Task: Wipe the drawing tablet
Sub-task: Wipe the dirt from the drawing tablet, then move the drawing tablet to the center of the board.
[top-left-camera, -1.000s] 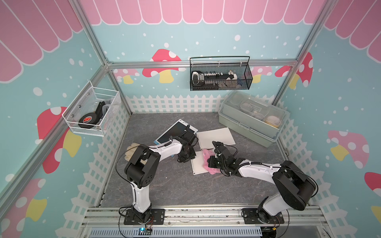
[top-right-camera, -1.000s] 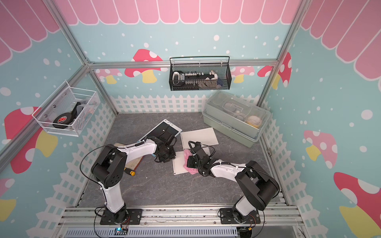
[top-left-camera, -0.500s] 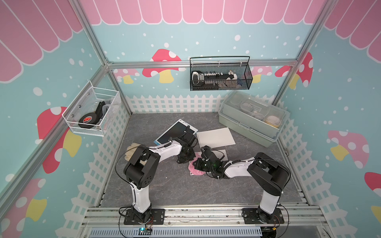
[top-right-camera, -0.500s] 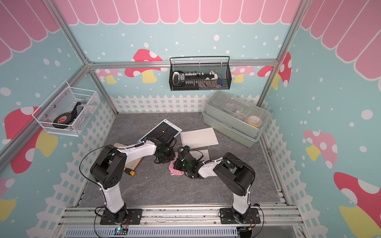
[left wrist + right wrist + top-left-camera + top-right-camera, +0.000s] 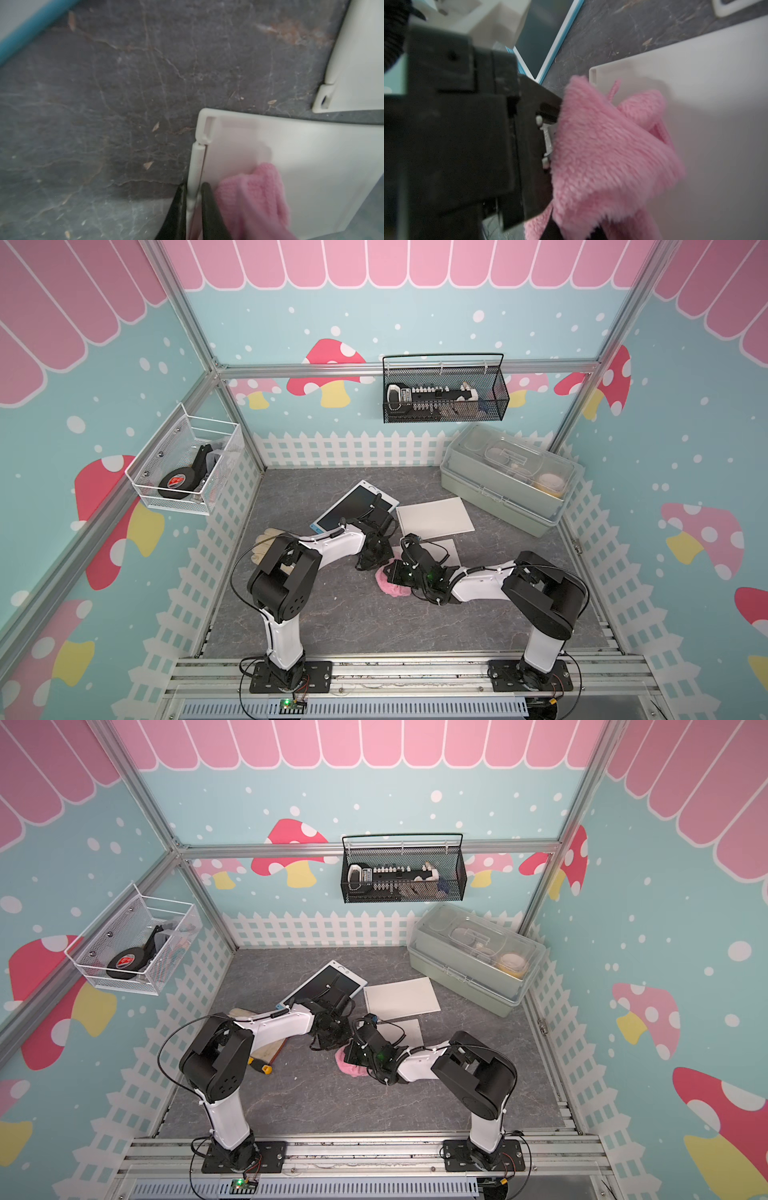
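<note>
The drawing tablet [image 5: 444,549] [image 5: 409,1029] is a flat white slab with a pen clipped along one edge, lying mid-floor. My left gripper [image 5: 192,187] [image 5: 374,562] is shut on that pen edge [image 5: 196,164], one finger on each side. A fluffy pink cloth [image 5: 608,149] [image 5: 255,199] [image 5: 390,587] lies on the tablet's near-left corner and hangs over it. My right gripper [image 5: 572,230] [image 5: 395,572] is shut on the cloth and stands right beside the left gripper.
A blue-framed dark-screen tablet [image 5: 353,508] lies behind the left arm and a white board [image 5: 434,516] behind the tablet. A lidded grey-green box [image 5: 507,485] stands at the back right. Beige gloves [image 5: 266,539] and a yellow-handled tool [image 5: 264,1067] lie left. Wire baskets hang on the walls.
The right gripper has dragged the pink cloth leftward across the white tablet to its left corner. The left jaws have closed onto the tablet's pen edge.
</note>
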